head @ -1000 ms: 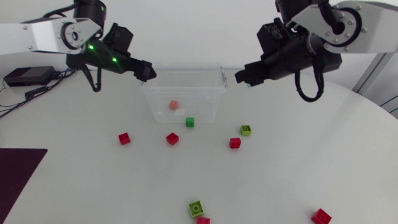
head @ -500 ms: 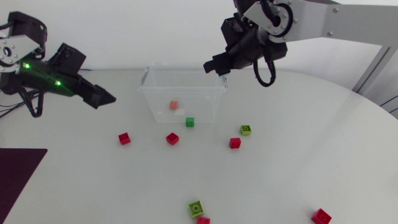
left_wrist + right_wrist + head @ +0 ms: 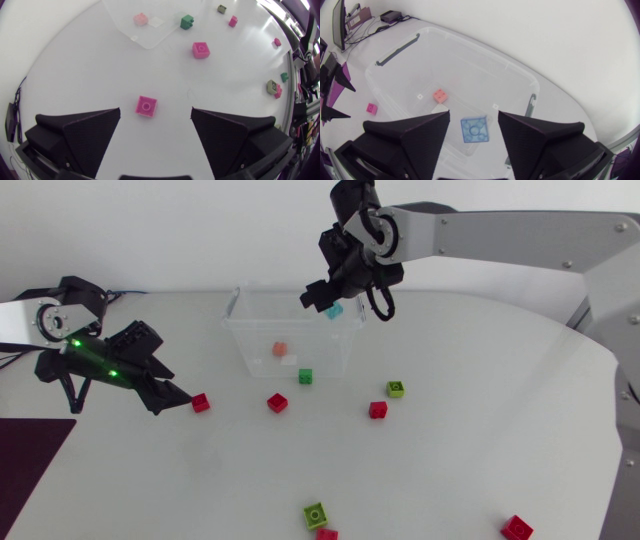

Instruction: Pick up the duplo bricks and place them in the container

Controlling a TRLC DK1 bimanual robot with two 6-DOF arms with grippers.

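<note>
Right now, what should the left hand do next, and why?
Probably ease the left hand a little further down around the red brick. Its fingers stand open, and the brick sits level with the fingertips, closer to one finger and touching neither, so closing from here might only catch its edge.

The container (image 3: 290, 330) is shown as clear, colourless plastic on a plain white table (image 3: 480, 440). Inside the container a salmon-pink brick (image 3: 280, 349) and a flat white label (image 3: 290, 360) are seen. Above the container a light blue brick (image 3: 474, 130) is shown. At the container's front wall a dark green brick (image 3: 305, 376) is found. In front of the container red bricks (image 3: 277, 402) are scattered, with two lime-green bricks (image 3: 396, 389) among them. The left gripper (image 3: 155, 110) and right gripper (image 3: 473, 114) are finished in matte black. Green lights (image 3: 100, 360) are lit on the left arm (image 3: 40, 320).
</note>
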